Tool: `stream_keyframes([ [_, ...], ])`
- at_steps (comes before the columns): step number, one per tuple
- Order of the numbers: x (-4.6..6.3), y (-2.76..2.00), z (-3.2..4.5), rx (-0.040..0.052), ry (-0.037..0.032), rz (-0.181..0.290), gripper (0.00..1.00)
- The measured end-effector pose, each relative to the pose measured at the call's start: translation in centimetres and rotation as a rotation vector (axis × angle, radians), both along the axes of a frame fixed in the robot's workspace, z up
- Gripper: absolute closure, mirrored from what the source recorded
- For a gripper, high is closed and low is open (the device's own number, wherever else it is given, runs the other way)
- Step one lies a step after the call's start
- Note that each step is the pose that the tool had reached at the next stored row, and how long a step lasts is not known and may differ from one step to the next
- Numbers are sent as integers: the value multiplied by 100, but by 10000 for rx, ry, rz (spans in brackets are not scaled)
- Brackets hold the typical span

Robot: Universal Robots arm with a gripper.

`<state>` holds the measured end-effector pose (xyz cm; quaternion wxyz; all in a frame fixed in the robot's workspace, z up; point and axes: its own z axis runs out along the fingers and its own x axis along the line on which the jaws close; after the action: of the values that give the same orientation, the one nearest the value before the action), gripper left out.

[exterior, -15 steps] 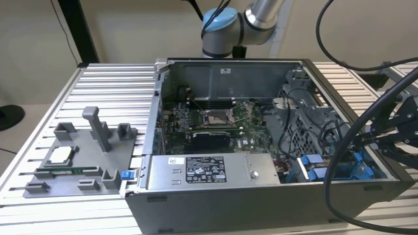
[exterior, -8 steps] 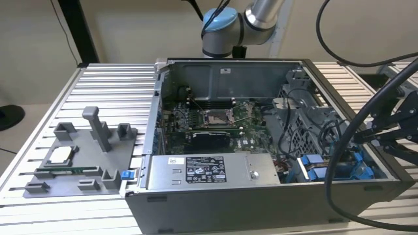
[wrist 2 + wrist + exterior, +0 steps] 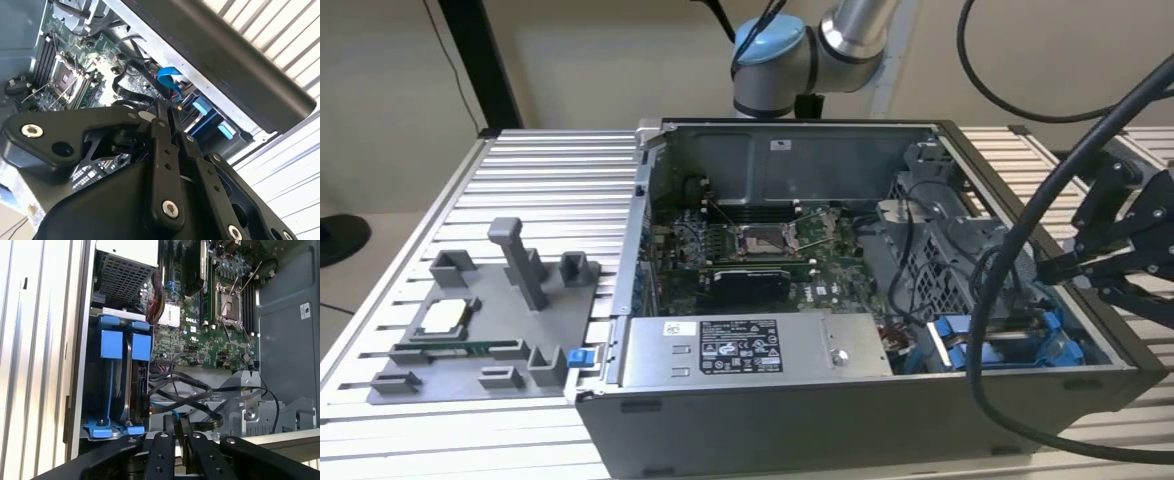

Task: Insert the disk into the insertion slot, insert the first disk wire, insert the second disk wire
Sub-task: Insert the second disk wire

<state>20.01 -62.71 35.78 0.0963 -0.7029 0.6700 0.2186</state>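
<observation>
— Surface and tool?
— Ribbed aluminium table (image 3: 534,175), with an open computer case (image 3: 854,420) on it. The gripper (image 3: 178,432) hangs over the case's drive corner, just above tangled black cables (image 3: 200,390); it is shut.
— The disk?
— The disk (image 3: 122,385) stands on edge inside the insertion slot (image 3: 89,390). Its bright blue carrier frame and dark edge are visible, beside the motherboard (image 3: 200,340).

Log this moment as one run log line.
gripper: shut, above case's drive corner | disk: seated in insertion slot | cables: loose beside bay | power supply: in place
</observation>
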Motion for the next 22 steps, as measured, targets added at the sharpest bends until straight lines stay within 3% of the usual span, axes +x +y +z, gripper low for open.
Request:
stream_keyframes([
  [8, -223, 0, 21, -2, -21, -2, 100],
  [14, -419, -4, 11, -26, -165, -2, 100],
  [16, -449, -4, 7, -121, -198, 8, 100],
  [19, -468, -4, 7, -368, -255, 42, 100],
  [22, -494, -4, 7, -681, -423, 68, 100],
])
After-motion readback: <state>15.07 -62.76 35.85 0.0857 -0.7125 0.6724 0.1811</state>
